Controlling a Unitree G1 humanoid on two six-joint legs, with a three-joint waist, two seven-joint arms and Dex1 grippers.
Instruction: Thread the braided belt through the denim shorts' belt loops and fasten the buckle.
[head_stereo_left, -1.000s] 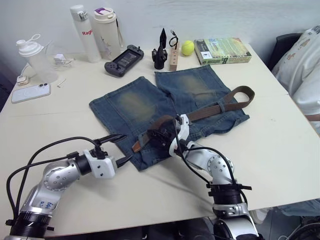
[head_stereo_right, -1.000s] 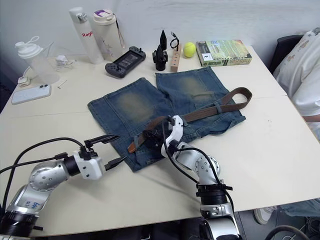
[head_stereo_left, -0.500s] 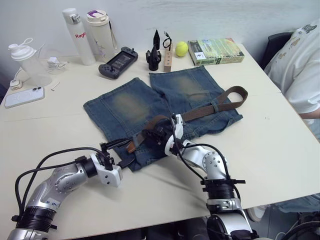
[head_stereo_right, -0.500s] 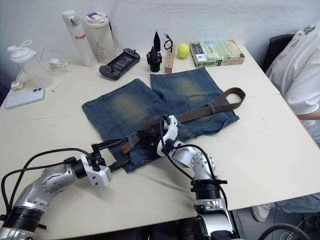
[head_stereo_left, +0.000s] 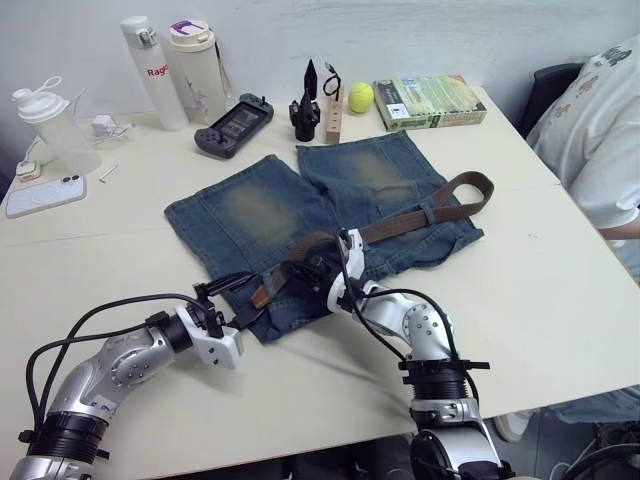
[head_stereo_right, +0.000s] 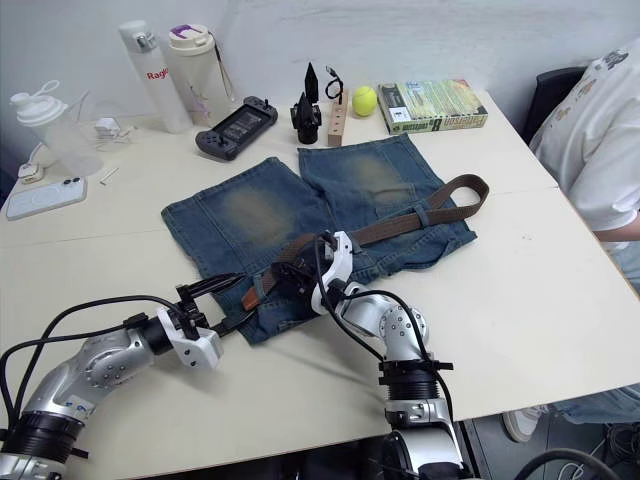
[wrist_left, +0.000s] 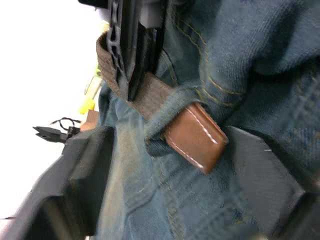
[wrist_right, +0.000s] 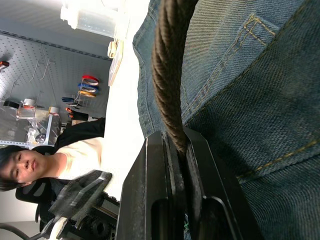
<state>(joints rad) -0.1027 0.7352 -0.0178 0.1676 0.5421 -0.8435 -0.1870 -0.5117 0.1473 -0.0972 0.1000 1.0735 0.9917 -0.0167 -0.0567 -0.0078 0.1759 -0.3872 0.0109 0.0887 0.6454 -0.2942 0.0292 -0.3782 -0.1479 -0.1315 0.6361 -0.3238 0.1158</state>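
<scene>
Change: left gripper (head_stereo_left: 232, 300) has turned at the belt tip
Left gripper: open, straddling belt (wrist_left: 195, 136) tip
Right gripper (head_stereo_left: 312, 274): clamped on belt
Advice: pinch tip squarely, pull along waistband

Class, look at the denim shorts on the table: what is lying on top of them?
The braided belt lies across the denim shorts, passing under a belt loop. The right gripper pinches the belt, and its smooth leather tip pokes out. The belt's stretch under denim is hidden.
</scene>
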